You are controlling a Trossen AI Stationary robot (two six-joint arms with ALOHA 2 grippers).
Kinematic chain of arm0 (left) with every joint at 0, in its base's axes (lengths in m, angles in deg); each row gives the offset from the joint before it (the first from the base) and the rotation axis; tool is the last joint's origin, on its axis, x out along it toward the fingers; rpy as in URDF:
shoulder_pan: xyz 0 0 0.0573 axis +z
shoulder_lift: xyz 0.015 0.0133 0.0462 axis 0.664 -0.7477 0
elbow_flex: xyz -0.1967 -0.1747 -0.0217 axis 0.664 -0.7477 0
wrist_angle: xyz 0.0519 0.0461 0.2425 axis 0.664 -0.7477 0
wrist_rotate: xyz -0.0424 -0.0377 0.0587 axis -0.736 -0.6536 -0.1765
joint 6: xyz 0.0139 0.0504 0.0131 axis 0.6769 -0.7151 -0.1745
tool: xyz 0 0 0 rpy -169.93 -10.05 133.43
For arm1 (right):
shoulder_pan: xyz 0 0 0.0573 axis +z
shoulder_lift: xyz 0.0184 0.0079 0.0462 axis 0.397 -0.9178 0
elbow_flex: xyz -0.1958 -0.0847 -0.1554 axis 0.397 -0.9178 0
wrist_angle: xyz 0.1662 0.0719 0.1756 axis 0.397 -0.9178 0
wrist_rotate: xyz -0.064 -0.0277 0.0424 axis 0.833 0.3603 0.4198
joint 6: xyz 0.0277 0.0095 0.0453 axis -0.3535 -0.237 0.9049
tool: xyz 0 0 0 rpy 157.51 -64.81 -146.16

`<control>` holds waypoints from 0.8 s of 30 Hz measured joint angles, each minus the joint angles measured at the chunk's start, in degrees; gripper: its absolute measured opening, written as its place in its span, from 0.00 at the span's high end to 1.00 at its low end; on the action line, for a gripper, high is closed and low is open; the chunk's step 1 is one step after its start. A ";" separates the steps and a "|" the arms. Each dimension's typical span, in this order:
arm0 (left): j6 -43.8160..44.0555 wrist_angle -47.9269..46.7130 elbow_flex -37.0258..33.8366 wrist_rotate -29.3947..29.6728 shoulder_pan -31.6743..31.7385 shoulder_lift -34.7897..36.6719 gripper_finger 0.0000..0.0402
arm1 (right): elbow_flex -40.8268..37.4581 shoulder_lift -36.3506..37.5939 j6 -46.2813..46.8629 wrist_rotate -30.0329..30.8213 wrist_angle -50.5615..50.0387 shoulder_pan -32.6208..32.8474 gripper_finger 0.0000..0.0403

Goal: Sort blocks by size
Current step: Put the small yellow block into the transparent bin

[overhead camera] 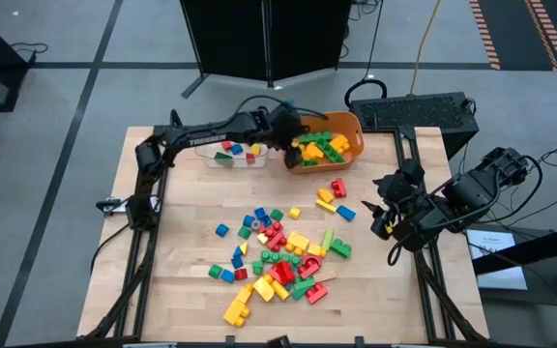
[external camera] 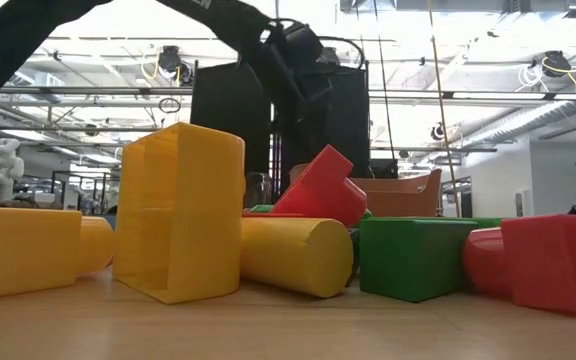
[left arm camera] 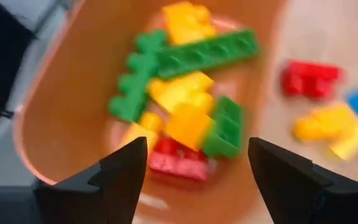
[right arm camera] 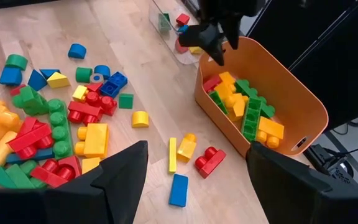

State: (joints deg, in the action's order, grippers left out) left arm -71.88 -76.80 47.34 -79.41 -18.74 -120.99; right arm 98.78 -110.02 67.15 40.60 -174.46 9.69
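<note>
Blocks (overhead camera: 278, 253) litter the table while the left gripper (overhead camera: 291, 145), fingers spread and empty, hangs over the orange tub (overhead camera: 354, 128).

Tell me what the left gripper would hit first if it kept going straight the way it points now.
Most likely the blocks piled inside the orange tub. The left gripper, jaws open and empty, points down into the tub, with nothing visible between. Depth is hard to judge.
</note>
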 joint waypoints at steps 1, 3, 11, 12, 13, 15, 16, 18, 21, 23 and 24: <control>-1.30 -2.45 1.15 -1.00 -0.64 0.00 0.30 | 0.00 0.00 0.04 -0.01 0.00 0.00 0.34; -6.72 -6.73 2.98 -2.50 -2.42 0.19 0.30 | 0.00 0.00 0.06 -0.01 0.00 0.02 0.34; -16.79 -12.13 3.39 -8.33 -10.21 -0.32 0.29 | 0.00 0.01 0.39 -0.06 0.00 0.00 0.34; -14.30 -11.34 2.76 -7.06 -10.93 -0.75 0.29 | 0.00 -0.01 0.55 -0.05 0.02 0.00 0.34; -10.32 -11.37 2.41 -3.90 -11.66 -1.66 0.29 | 0.00 0.00 0.73 -0.06 0.01 0.02 0.34; -0.32 -12.46 2.19 1.23 -12.62 -3.29 0.29 | 0.00 0.01 1.24 -0.12 0.02 0.02 0.34; 4.40 -13.04 2.19 2.26 -12.95 -3.92 0.29 | 0.00 0.00 1.48 -0.13 0.00 0.02 0.34; 14.84 -13.09 2.19 3.14 -13.40 -4.29 0.29 | 0.00 -0.01 1.65 -0.12 0.00 0.02 0.34; 24.61 -12.98 2.23 2.10 -14.75 -4.54 0.29 | 0.00 -0.01 1.63 -0.12 0.01 0.02 0.34; 28.37 -12.96 2.23 3.60 -15.85 -4.66 0.29 | 0.00 0.00 1.69 -0.12 0.00 0.02 0.34; 29.86 -12.98 2.23 4.99 -16.32 -4.66 0.29 | 0.00 0.00 1.69 -0.12 0.01 0.02 0.34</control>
State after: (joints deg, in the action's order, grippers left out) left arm -42.02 -89.79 49.57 -74.42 -35.05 -125.64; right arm 98.78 -110.02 68.84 40.48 -174.46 9.71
